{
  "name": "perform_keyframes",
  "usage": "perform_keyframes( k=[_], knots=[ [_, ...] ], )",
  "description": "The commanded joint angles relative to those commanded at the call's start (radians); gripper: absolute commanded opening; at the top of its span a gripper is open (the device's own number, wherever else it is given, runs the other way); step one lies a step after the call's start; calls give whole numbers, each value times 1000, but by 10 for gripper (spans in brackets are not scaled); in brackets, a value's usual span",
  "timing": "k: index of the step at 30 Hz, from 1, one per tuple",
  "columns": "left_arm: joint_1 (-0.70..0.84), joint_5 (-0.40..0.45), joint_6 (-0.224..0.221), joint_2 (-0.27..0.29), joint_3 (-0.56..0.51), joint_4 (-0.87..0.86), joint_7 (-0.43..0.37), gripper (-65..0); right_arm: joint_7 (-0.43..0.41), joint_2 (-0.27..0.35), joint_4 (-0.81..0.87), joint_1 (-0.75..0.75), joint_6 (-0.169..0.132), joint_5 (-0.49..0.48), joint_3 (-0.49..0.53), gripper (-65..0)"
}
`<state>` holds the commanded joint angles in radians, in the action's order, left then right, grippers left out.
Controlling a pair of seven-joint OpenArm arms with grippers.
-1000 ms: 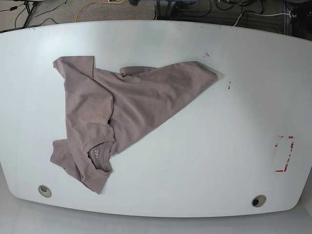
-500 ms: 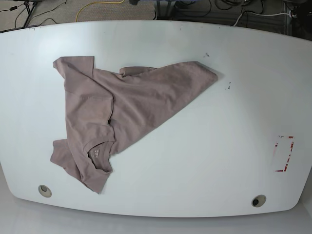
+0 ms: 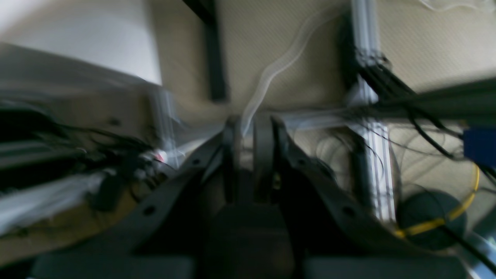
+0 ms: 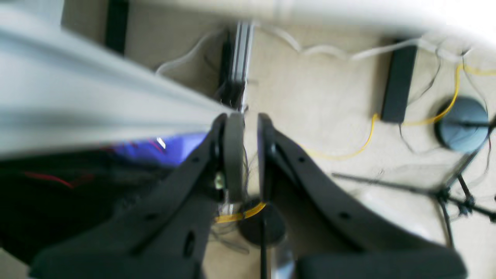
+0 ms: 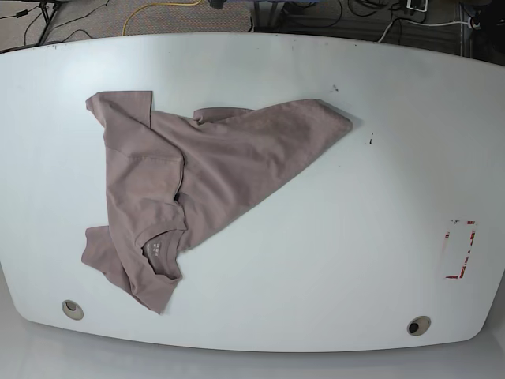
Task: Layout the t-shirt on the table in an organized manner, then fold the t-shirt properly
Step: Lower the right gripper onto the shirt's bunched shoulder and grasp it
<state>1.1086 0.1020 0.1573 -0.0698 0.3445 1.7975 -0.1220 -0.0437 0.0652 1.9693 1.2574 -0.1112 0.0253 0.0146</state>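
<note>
Newly showing since the earlier frame: just one small white-edged piece (image 5: 417,5) at the top rim of the base view, right of centre, too cut off to name; no visible shift in the cloth. Going left to right across the base view, begin with the side of the black two-fingered right gripper (image 4: 245,116): fingers slightly apart, only background visible between them, no cloth pinched. Judged nearer to the dusty mauve, short-sleeved cotton t-shirt (image 5: 150,189) than the other arm, though impossible to measure from here. Lies bunched and partly folded over on the left half of the glossy white, round-cornered table (image 5: 316,268), with the ribbed round neck (image 5: 172,276) towards the lower left and a tapering point (image 5: 335,122) reaching to the upper right. Runs roughly along that slant, so probably calls for a reach inward over the tabletop from both sides, right arm to the collar end, left arm to the point. Further right, on its own side, count the black two-fingered left gripper (image 3: 248,120): fingertips narrowly parted, holding nothing visible. In all, count one t-shirt, one table, two grippers, two round metal grommets (image 5: 72,309) and one broken red tape rectangle (image 5: 472,249), well apart from the cloth. Still to do, by the look of it: spreading flat, then folding
</note>
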Motion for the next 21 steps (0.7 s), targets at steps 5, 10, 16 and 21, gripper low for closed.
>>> perform_keyframes(
  k=[5, 10, 16, 21],
  knots=[
    [-9, -109, 0, -9, 12, 77, 25, -607, -3, 0, 29, -18, 0, 0, -20, -590],
    [-89, -204, 0, -64, 11, 166, 180, -606, -2, -6, 38, -84, 0, 0, -55, -587],
    [-216, -304, 0, -98, 14, 196, 353, -606, 0, -8, 38, -161, 0, -2, -109, -585],
    [-293, -373, 11, -146, 9, 195, 405, -606, 0, -8, 38, -227, -5, -2, -149, -541]
  ],
)
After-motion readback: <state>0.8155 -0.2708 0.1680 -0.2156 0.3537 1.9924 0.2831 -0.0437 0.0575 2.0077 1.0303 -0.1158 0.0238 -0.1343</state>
